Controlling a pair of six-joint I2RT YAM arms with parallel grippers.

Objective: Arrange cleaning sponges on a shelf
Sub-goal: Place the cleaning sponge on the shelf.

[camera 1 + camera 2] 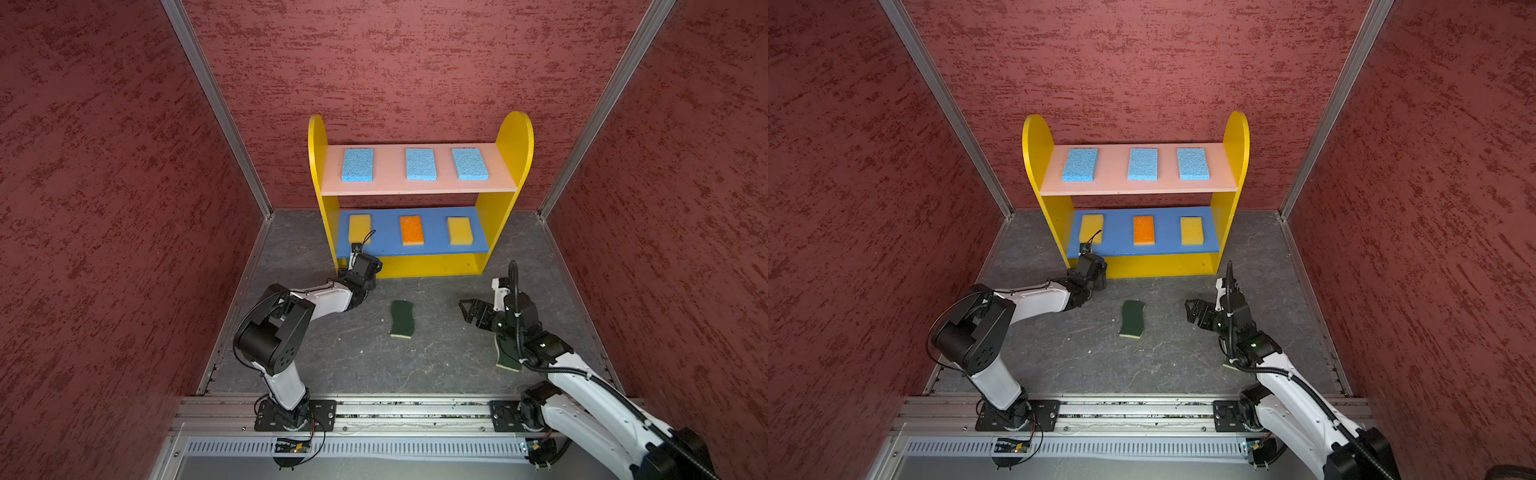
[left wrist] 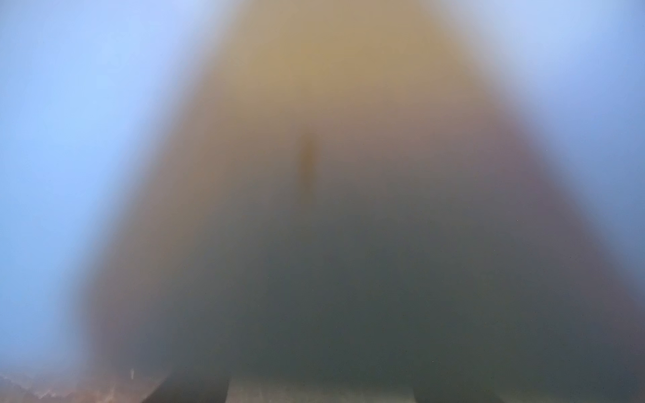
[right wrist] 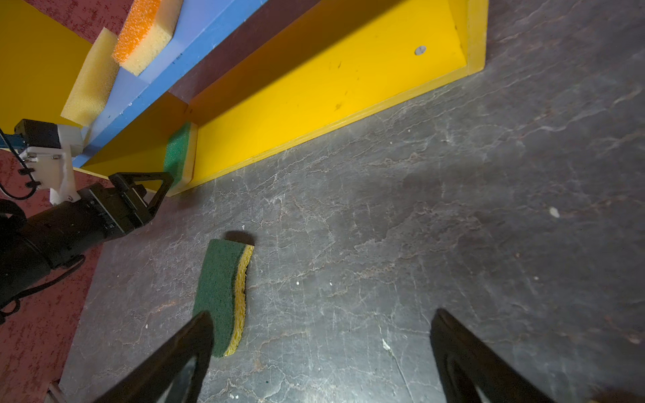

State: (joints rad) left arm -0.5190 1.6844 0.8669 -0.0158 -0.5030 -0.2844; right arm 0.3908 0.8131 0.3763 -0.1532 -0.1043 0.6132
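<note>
Lab test cell, red panels (aluminium rails)

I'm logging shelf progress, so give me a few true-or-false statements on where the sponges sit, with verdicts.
Three light blue sponges lie on the pink top board. True.
The orange-topped sponge sits between two yellow sponges on the blue middle board. True.
A bright green sponge is on the yellow base. True.
Both dark green wavy sponges lie on that base too. False: both lie on the floor, one partly hidden by the right arm.
The right gripper holds a sponge. False: it is open and empty.
</note>
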